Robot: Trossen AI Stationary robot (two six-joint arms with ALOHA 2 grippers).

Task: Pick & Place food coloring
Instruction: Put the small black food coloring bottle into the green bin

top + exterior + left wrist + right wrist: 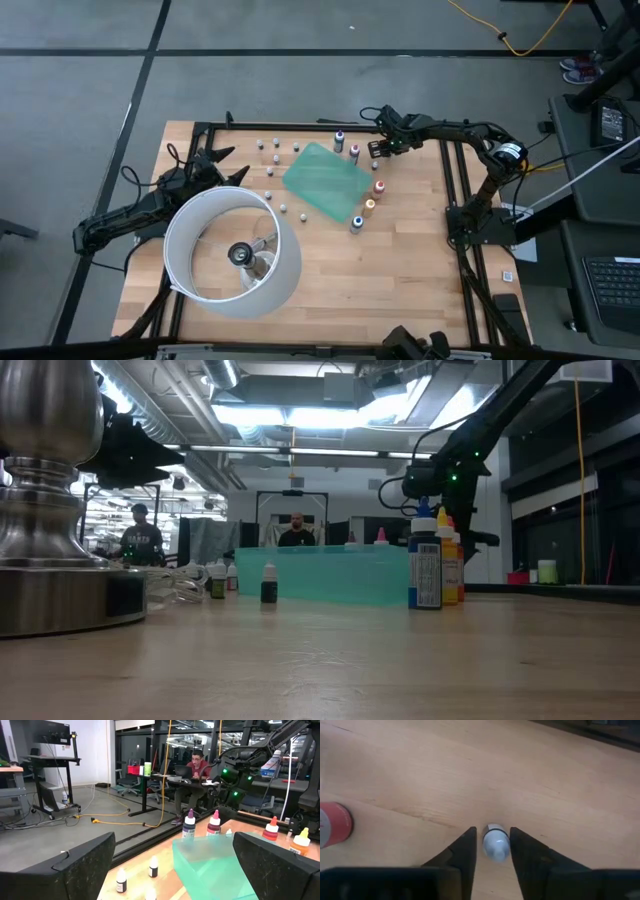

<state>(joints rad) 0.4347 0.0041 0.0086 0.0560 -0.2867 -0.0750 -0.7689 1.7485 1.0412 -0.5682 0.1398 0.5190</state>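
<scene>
Only the right wrist view is showing the right gripper [491, 851] straddling a white-capped food coloring bottle [495, 843], fingers slightly parted, contact unclear. In the high view's upper right, the gripper [378, 150] is hiding it.

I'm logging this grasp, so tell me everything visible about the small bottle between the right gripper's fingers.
The small bottle looks like glossy plastic, with a pale white rounded top and a darker band beneath. It stands upright on the bare wooden table, seen from above, between the two dark fingers of the right gripper, which flank it closely without clearly touching it. A red bottle stands apart.
</scene>
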